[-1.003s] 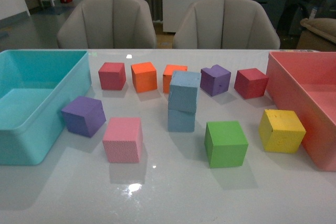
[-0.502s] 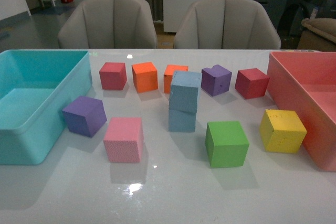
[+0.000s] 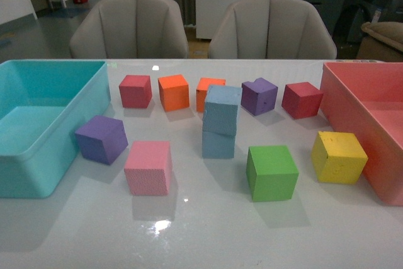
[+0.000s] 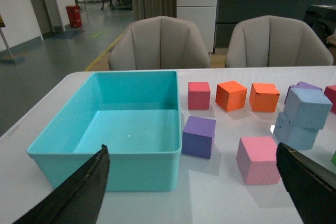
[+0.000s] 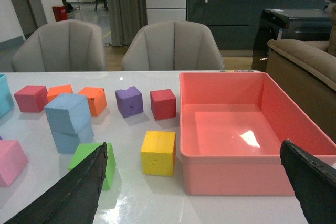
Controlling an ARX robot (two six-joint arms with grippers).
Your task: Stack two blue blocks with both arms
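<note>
Two pale blue blocks stand stacked in the middle of the table. The upper blue block (image 3: 221, 109) rests slightly twisted on the lower blue block (image 3: 218, 144). The stack also shows in the left wrist view (image 4: 307, 108) and the right wrist view (image 5: 67, 113). Neither arm appears in the front view. My left gripper (image 4: 194, 192) is open and empty, pulled back near the table's front, facing the teal bin and pink cube. My right gripper (image 5: 199, 190) is open and empty, pulled back, facing the yellow cube and red bin.
A teal bin (image 3: 38, 174) stands at the left, a red bin (image 3: 352, 114) at the right. Around the stack lie purple (image 3: 101, 138), pink (image 3: 148, 167), green (image 3: 271, 172), yellow (image 3: 338, 157), red (image 3: 135, 91) and orange (image 3: 173, 92) cubes. Two chairs stand behind the table.
</note>
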